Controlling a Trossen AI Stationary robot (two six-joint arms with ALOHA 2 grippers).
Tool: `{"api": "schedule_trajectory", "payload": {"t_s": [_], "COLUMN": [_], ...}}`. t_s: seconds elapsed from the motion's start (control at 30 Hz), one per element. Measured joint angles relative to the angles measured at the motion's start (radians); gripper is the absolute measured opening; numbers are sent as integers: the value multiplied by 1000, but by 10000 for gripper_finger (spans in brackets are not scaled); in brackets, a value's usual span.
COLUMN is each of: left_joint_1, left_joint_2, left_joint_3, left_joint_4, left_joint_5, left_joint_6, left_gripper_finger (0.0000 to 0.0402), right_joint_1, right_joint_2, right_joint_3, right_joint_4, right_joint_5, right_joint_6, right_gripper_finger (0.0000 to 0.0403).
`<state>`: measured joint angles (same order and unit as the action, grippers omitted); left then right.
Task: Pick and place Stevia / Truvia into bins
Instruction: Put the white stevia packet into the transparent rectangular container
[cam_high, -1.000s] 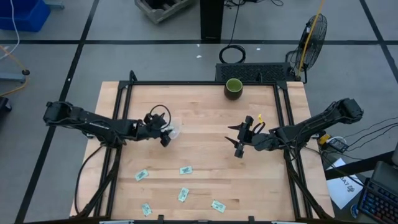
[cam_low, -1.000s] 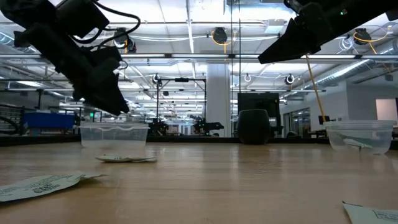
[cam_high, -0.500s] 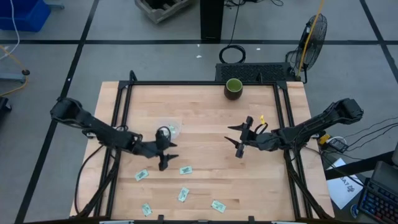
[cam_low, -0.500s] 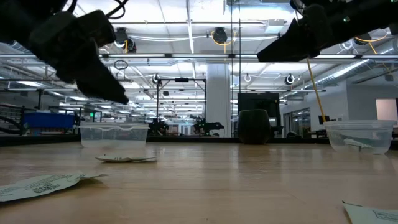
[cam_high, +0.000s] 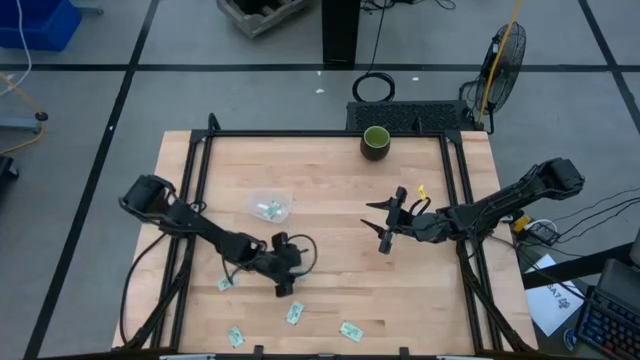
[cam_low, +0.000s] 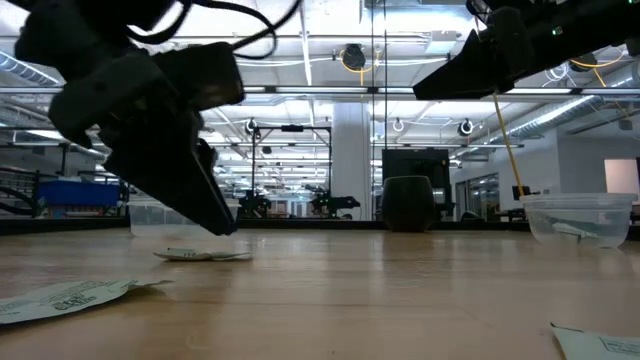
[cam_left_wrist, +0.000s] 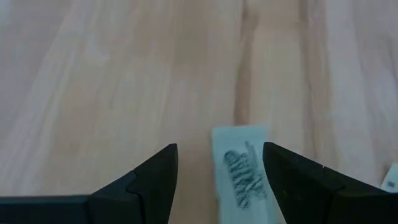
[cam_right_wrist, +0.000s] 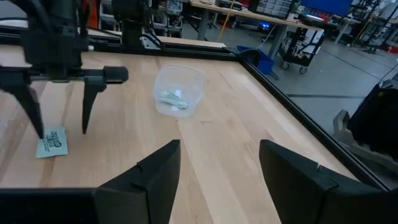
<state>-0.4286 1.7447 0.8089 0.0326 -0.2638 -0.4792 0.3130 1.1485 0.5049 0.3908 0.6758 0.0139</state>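
Left tool (cam_high: 284, 283) low over the bench (cam_high: 330, 190), fingers spread, empty, straddling a Stevia sachet (cam_left_wrist: 242, 171) lying flat. Other sachets (cam_high: 294, 313) loose on the near side; one looks already in the clear bin (cam_high: 269, 208), hard to be sure. Sachet likely feather-light, thin, floppy paper — pinch across its short edges, press down to catch it. Right tool (cam_high: 385, 222) waits mid-bench, spread, empty. Wood surface is smooth; open workshop behind.

Five sachets (cam_high: 294, 314) loose on the table — two clear bins (cam_high: 269, 208) — one dark green cup (cam_high: 376, 141).
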Motion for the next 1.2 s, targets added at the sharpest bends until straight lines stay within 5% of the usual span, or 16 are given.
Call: {"api": "schedule_trajectory", "payload": {"t_s": [0.53, 0.9, 1.2], "left_joint_1": [-9, 9, 53], "left_joint_2": [103, 73, -22], "left_joint_3": [29, 26, 21], "left_joint_4": [-44, -58, -192], "left_joint_5": [-16, -29, -86], "left_joint_6": [-56, -35, 62], "left_gripper_finger": [234, 116, 69], "right_joint_1": [2, 2, 2], "right_joint_2": [0, 0, 0], "right_joint_3": [0, 0, 0], "right_joint_4": [1, 2, 1], "right_joint_5": [0, 0, 0], "right_joint_6": [0, 0, 0], "right_gripper_finger": [210, 210, 210]}}
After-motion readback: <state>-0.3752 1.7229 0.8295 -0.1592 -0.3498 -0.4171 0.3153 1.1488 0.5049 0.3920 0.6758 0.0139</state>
